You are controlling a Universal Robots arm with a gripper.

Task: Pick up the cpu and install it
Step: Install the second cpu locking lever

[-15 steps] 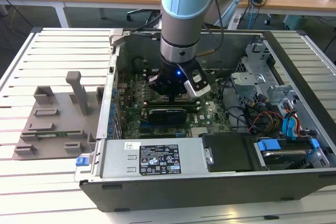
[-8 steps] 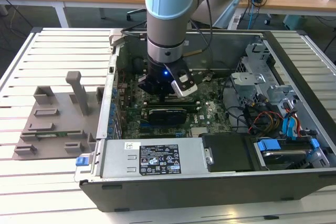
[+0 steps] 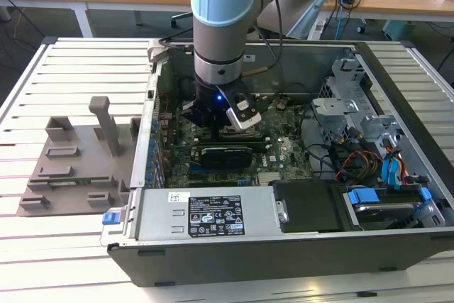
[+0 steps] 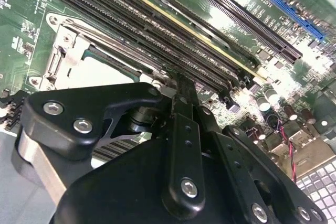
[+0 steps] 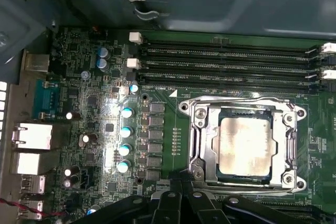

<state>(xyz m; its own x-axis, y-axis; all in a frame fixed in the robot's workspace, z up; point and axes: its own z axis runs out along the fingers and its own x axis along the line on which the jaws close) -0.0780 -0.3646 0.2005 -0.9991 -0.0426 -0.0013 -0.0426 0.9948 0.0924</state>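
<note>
my gripper [image 3: 216, 131] hangs low inside the open computer case [image 3: 397, 239], just above the green motherboard [image 5: 94, 108]. my fingers [image 4: 185, 109] look pressed together with nothing between them, and the cpu [image 5: 245, 146] lies flat in its metal socket frame [image 5: 198, 129] beside the memory slots [image 5: 226, 61], apart from my fingertips. to do this well, i judge the chip must sit level and square in the socket, so any touch should be straight down and light.

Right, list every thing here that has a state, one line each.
cpu: seated in the socket, silvery top exposed.
socket frame: lies around the cpu.
memory slots: mostly empty, one holding a memory stick.
computer case: side open, lying flat.
gripper: above the board beside the socket, holding nothing visible.
</note>
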